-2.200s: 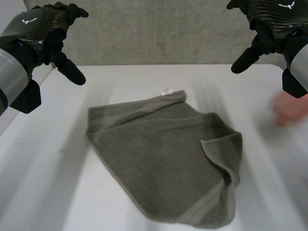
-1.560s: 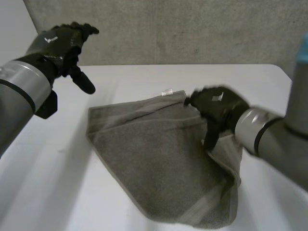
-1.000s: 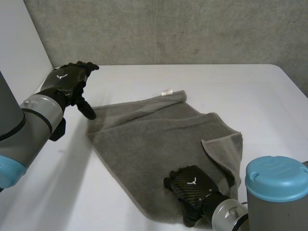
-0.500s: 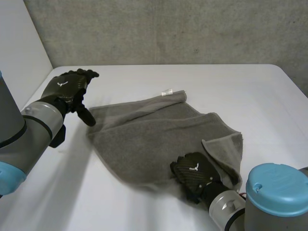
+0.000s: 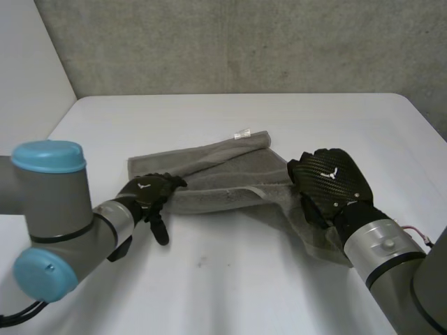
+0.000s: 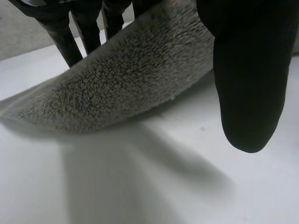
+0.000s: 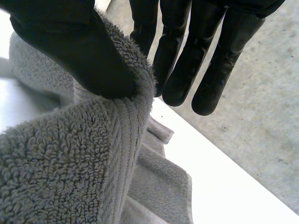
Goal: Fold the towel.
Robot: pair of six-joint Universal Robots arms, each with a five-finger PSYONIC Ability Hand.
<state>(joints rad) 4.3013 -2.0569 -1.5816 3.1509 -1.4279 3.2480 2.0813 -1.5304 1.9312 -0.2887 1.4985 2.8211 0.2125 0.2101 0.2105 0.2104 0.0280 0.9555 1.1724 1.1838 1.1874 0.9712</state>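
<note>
The grey towel (image 5: 223, 164) is in the middle of the white worktop (image 5: 230, 286), between the two arms. Its far edge lies flat on the worktop, and a small white tag (image 5: 243, 132) is at that edge. The near part is lifted and gathered, so the towel makes a narrow band from one robot hand to the other. The right robot hand (image 5: 327, 178) is at the right end of the towel and has hold of it. In the right wrist view the thumb (image 7: 74, 51) presses the hemmed edge of the towel (image 7: 70, 158) against the straight fingers (image 7: 180, 60) behind it. From this pinch the cloth hangs down in thick folds, and in the head view it reaches the worktop beside the right forearm. The left robot hand (image 5: 148, 194) is at the near left edge of the towel, low over the worktop. In the left wrist view the towel (image 6: 140, 79) rises from the worktop up to this hand (image 6: 247, 70), and its edge is clear of the surface with a shadow below it. The left robot hand does not grip the cloth; the cloth only leans on it. Behind the worktop stands a grey concrete wall (image 5: 244, 42).
</note>
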